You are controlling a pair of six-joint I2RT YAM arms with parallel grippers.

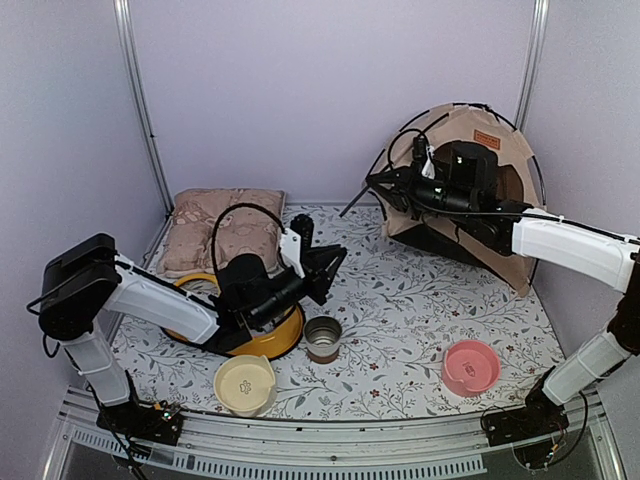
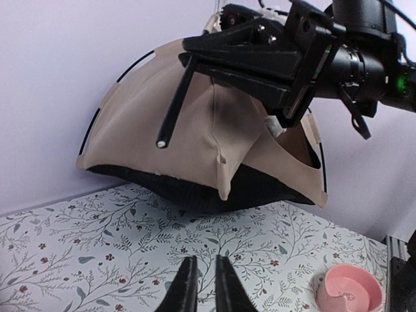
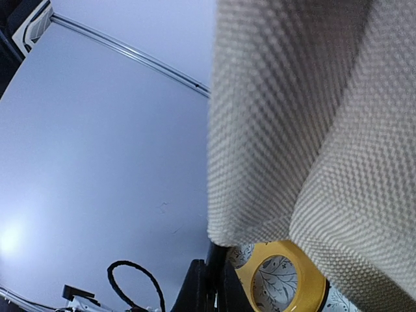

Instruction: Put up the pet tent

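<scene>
Located pet tent at far right of desk, backed against rear wall, tilted up with its dark underside showing, tan sides bowed out by thin black arcs along the edges. Found right hand at tent's upper front, well above desk, clamped on a thin black pole; saw free end of that pole pointing down and left. Checked from right wrist view: fingers together, woven tan cloth hanging just in front. Found left hand well above middle of desk, aimed at tent but well apart from it, fingers nearly touching, gripping nothing. Recorded near it: yellow ring dish, metal cup, cream bowl. Logged pink bowl at near right, patterned cushion at far left.
</scene>
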